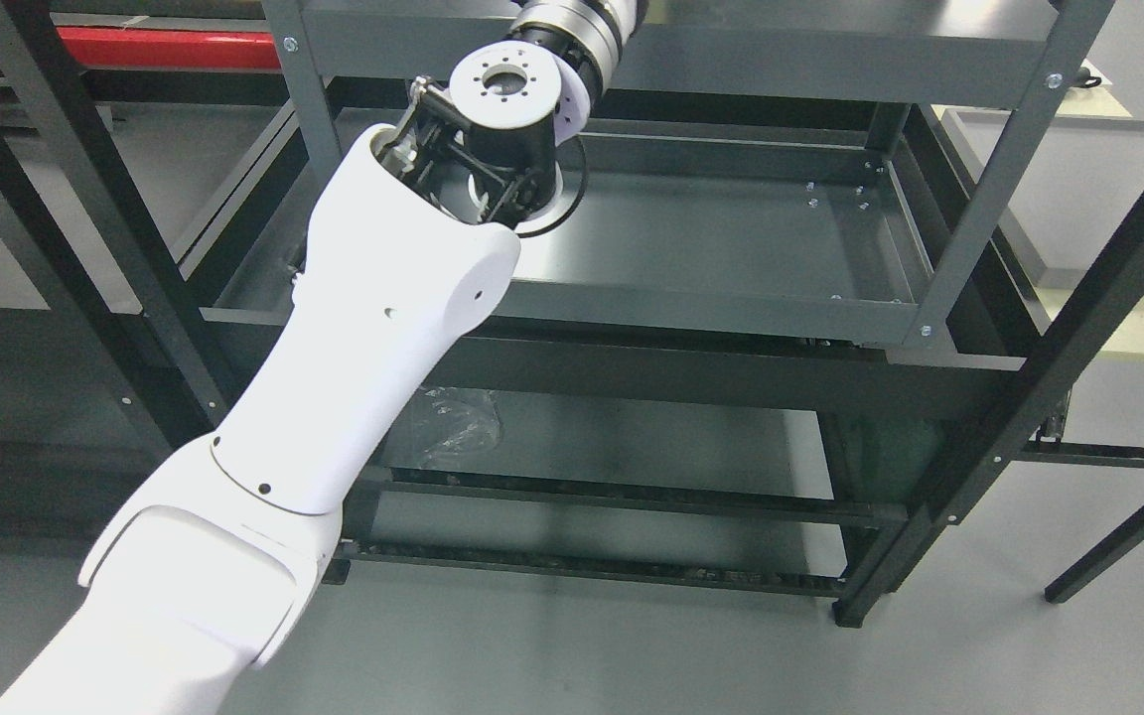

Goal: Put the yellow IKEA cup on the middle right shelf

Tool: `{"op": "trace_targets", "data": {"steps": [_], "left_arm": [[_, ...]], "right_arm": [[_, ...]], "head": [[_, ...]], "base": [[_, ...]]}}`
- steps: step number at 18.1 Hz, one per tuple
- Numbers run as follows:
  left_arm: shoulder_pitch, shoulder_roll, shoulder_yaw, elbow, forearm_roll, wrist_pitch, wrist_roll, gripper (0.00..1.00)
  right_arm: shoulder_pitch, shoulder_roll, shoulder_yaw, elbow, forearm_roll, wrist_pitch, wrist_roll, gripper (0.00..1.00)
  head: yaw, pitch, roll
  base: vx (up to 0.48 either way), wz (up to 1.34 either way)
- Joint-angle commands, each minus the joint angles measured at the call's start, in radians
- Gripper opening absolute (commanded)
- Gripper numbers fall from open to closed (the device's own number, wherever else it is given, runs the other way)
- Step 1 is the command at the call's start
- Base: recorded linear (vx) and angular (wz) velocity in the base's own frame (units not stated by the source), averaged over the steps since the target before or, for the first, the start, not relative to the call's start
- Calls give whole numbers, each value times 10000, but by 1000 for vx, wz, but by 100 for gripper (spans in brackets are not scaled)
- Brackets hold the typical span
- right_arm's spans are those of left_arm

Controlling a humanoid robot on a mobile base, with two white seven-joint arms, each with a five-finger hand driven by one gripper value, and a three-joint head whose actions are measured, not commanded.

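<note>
My left arm (354,338) rises from the lower left, white-shelled, and bends at a grey elbow joint (507,94) in front of the dark grey metal shelf unit. Its forearm (577,25) runs up out of the top edge, so the hand is out of the picture. No yellow cup shows anywhere. The middle shelf tray (731,238) lies below and right of the elbow, a shallow dark grey pan with raised rims. My right arm does not show.
An upper shelf (781,50) spans the top. The lower shelf (632,437) holds a crumpled clear plastic bag (453,422). Black diagonal frame legs (1059,348) cross at the right, another rack (85,248) stands left. A pale table edge (1128,328) is at right.
</note>
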Motion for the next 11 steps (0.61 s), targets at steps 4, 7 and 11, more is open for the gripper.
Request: {"op": "trace_targets", "data": {"steps": [4,7,11], "left_arm": [[1896,174,-3215,-1037,-62,-1592,-1809,99],[3200,174,-2850,-975,-413,-1700,-1826,99],[4918,174,-1549,-318,-1747,-2404,-1811,99]], "right_arm": [[107,-175,168,-2,-245,7,-2146,99],[107,-175,168,-2,-245,7,-2146,99],[107,-175,168,-2,-245,7,-2146,99]], "head": [[0,0,0],[0,0,0],[0,0,0]], "base": [[-72,-46],[-43,-35],[-26,0]]}}
